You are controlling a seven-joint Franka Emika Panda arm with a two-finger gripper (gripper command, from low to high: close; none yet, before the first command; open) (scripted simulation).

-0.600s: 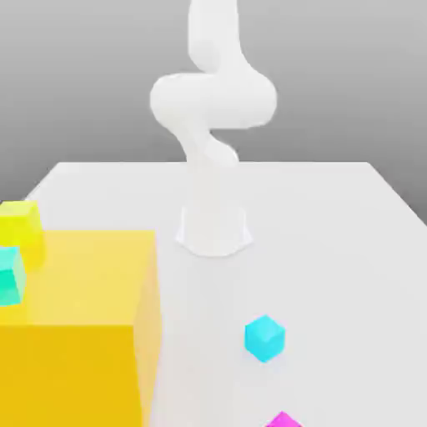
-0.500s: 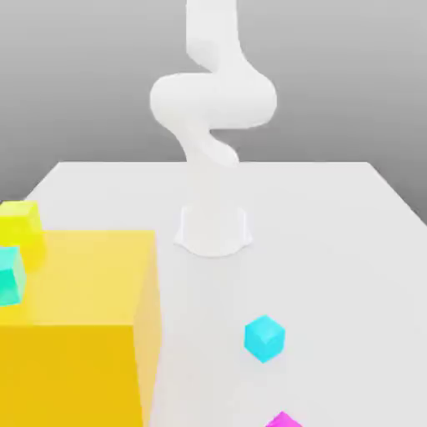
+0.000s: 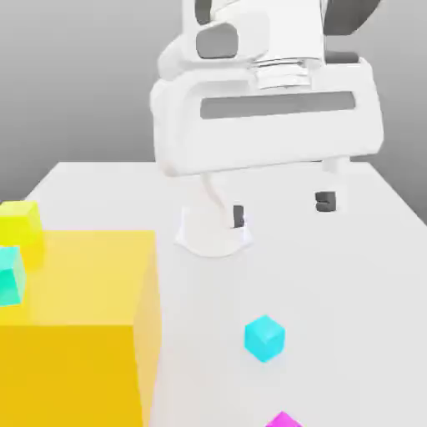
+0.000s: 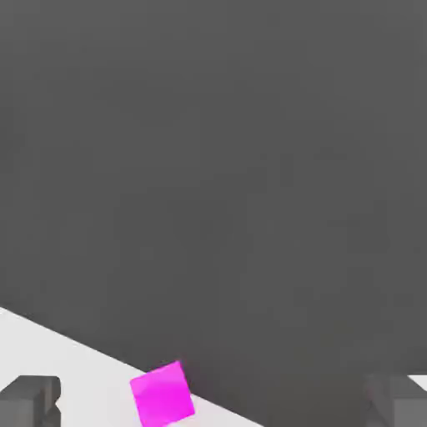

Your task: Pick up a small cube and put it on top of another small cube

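Magenta cube (image 3: 283, 419) at near edge of surface (image 3: 350, 275), cyan cube (image 3: 264, 338) just beyond, toward 11 o'clock. Farther back and well above, claw (image 3: 281, 208) spread wide, grasping nothing. Both cubes toward 6 o'clock from claw, cyan nearer to it.

Table (image 3: 350, 275): large block (image 3: 79, 325) at exterior view's left, front. Two small cubes by its left edge, one (image 3: 21, 229) behind the other (image 3: 10, 273). Third cube (image 3: 264, 338) on table, right of block, well apart. Fourth cube (image 3: 283, 420) nearer front edge, just right of third. Gripper (image 3: 281, 208) above table, behind third cube, jaws wide.
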